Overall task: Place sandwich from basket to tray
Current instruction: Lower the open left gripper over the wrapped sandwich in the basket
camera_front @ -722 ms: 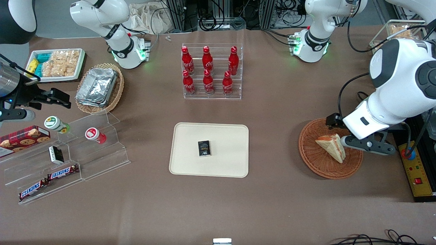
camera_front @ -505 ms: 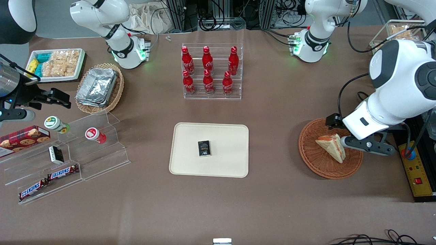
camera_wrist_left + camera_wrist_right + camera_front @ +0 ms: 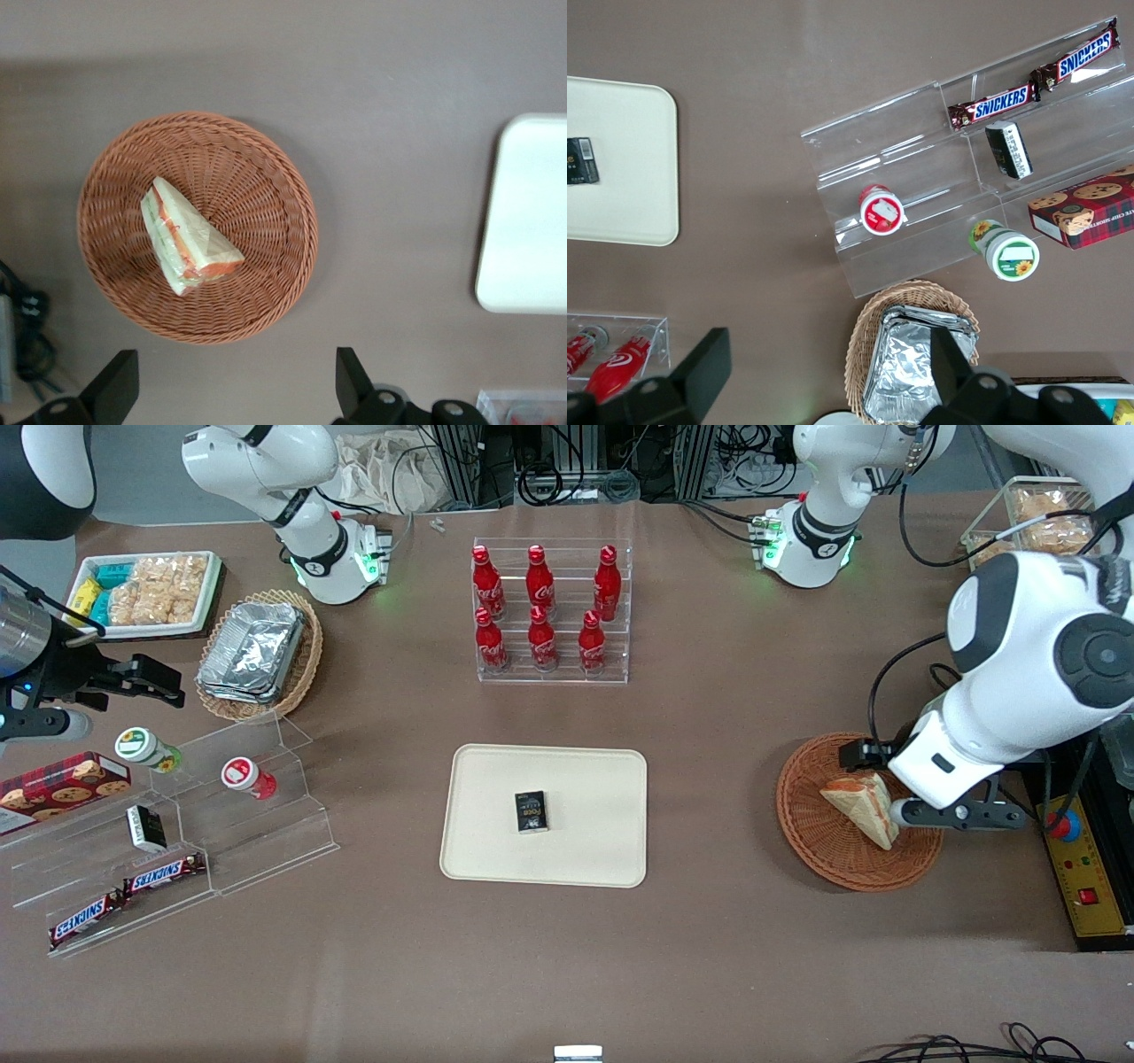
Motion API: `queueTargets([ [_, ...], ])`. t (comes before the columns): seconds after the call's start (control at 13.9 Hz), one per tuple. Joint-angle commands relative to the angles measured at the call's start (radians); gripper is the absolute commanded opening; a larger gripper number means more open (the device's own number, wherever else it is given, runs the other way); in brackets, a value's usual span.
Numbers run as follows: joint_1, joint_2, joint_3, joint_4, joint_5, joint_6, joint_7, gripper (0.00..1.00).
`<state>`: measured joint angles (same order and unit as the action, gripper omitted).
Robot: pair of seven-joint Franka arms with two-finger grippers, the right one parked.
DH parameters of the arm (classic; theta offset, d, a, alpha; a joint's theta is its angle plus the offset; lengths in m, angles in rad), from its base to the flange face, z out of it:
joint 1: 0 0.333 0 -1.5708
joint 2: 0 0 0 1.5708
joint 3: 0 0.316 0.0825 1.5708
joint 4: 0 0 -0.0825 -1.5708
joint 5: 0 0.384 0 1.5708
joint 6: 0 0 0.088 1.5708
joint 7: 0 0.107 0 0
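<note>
— Where's the sandwich (image 3: 188, 237)?
— Lying in the basket (image 3: 266, 190), well apart from the tray (image 3: 496, 864).
— And the claw (image 3: 232, 382)?
— Above the basket, fingers spread wide and empty, probably lining up to straddle the wedge.

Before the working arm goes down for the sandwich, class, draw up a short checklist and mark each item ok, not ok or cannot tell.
1. Triangular pale-bread sandwich lies in the round reddish-brown wicker basket: ok.
2. Tool open, fingers spread wide: ok.
3. Tool above the basket: ok; centred over the sandwich: not ok, the sandwich sits off its midline in the wrist view.
4. Nothing else in the basket with the sandwich: ok.
5. Flat cream-beige rectangular tray has bare room: ok, though a small black box lies near its middle.
</note>
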<state>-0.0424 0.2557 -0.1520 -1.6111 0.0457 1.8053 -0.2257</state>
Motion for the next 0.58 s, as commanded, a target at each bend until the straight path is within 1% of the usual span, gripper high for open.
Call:
queueTargets([
  [0.0,0.003,-0.033,0.002,-0.153,0.078,0.135,-0.17,1.0],
  [0.07,0.003,-0.026,0.002,-0.195,0.094,0.208,-0.24,1.0],
  [0.22,0.01,-0.01,0.005,-0.271,0.095,0.328,-0.401,1.0],
  [0.29,0.01,-0.004,0.014,-0.301,0.097,0.373,-0.447,1.0],
  [0.51,0.009,0.023,0.087,-0.328,0.098,0.396,-0.498,1.0],
])
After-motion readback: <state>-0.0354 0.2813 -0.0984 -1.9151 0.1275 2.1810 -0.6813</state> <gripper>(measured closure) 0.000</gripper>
